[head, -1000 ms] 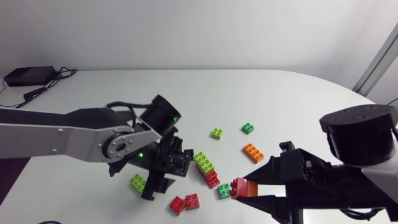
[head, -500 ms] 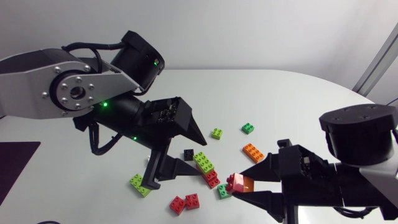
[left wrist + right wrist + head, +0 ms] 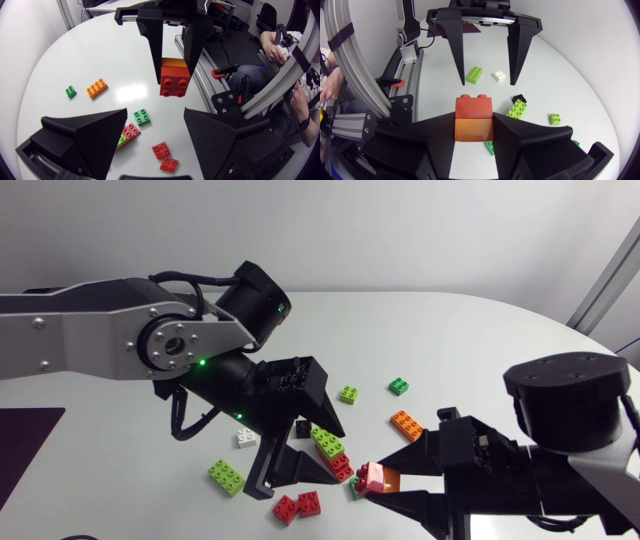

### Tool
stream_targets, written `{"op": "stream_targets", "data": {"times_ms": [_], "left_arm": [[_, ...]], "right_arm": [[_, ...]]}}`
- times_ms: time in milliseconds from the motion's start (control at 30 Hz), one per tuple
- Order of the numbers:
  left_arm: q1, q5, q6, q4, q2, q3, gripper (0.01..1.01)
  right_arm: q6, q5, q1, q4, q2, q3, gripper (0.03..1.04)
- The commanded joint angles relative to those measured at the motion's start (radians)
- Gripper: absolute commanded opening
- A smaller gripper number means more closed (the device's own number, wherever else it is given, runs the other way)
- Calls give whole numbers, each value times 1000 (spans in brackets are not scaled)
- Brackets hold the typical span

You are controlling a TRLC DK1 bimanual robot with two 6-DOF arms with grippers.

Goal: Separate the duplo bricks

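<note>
Bricks first: the pair I have to split is a red brick point(image 3: 474, 105) pressed onto an orange brick point(image 3: 473, 131), held off the table point(image 3: 480, 350) at its near side, a little right of centre. My right gripper point(image 3: 388, 482) is clenched on the orange one, a finger on each side, and the red one sticks out bare beyond the fingertips. The pair's long axis runs left to right along the line between my two grippers, red end leading left. My left gripper point(image 3: 154, 115) faces it from the left with its fingers spread wide and nothing between them. It is close to the red brick but apart from it, so I judge the left arm is the one to take the free end. It needs to come right along that axis until the red brick sits between its fingers, then close and pull away. No tray or bin shows, so nothing is sorted into anything. The other bricks lie loose on the table: a lime-on-red stack point(image 3: 332, 448) under the left gripper, two red bricks point(image 3: 298, 505) nearer, a lime brick point(image 3: 226, 476) and a white brick point(image 3: 246, 438) to the left, and a loose orange brick point(image 3: 406, 425) and a green brick point(image 3: 398, 386) farther off.
</note>
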Motion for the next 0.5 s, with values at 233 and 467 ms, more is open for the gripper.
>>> {"op": "stream_targets", "data": {"times_ms": [233,467], "left_arm": [[-7,73,-72,-3,18,38,784],[-24,103,-90,-4,13,34,784]], "right_arm": [[45,-8,1,45,33,-11,285],[45,-8,2,45,34,-3,285]]}}
